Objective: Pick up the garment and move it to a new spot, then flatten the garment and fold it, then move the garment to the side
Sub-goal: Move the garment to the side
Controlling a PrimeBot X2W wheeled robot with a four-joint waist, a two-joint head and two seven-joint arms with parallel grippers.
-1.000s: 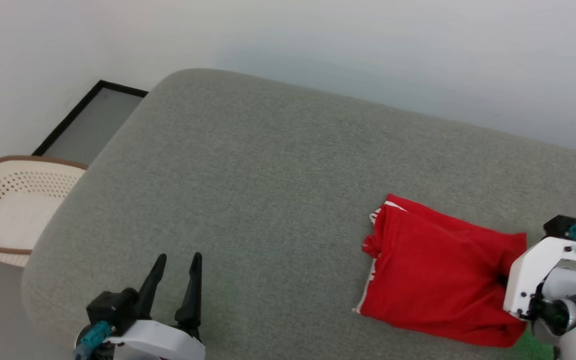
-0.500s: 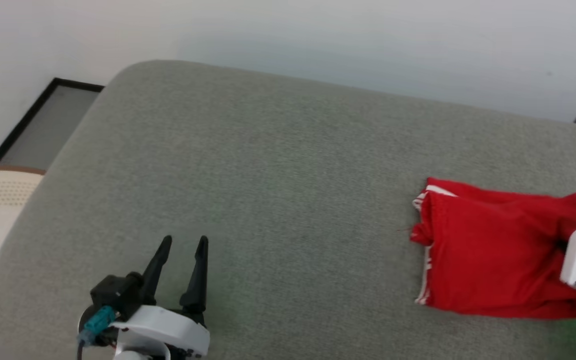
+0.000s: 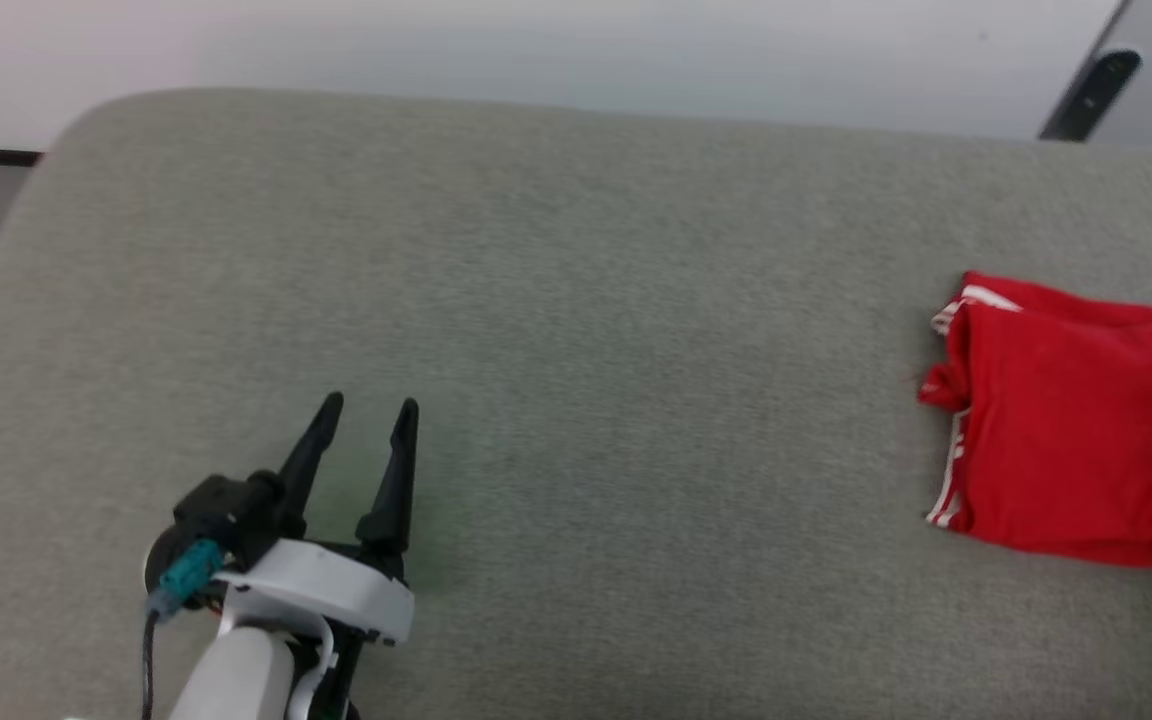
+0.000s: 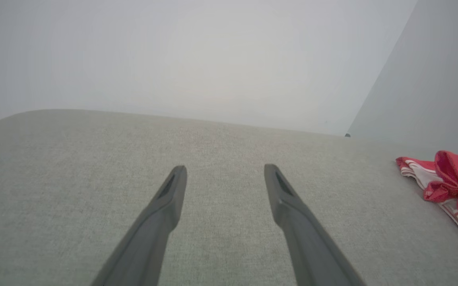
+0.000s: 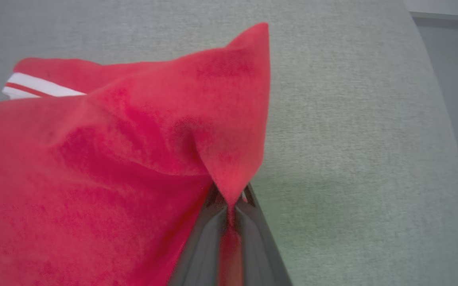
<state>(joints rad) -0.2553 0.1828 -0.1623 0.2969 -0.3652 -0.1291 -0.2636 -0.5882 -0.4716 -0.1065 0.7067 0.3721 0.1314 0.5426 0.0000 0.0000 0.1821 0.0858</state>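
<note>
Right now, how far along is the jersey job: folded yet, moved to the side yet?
Done: the garment lies folded into a red rectangle on the grey cushion. In hand: the right gripper has its fingers shut on a pinch of red fabric near one corner; the left gripper hovers open over bare cushion, apart from it. Left: probably set it down near the cushion's end and let go.

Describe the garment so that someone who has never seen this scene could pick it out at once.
Start at the grey-green cushion below the pale wall. Near its right end lies the garment, folded into a flat bundle, one corner pinched in the right gripper. It is the one bright red thing there, with red-and-white striped trim along its left edge.
</note>
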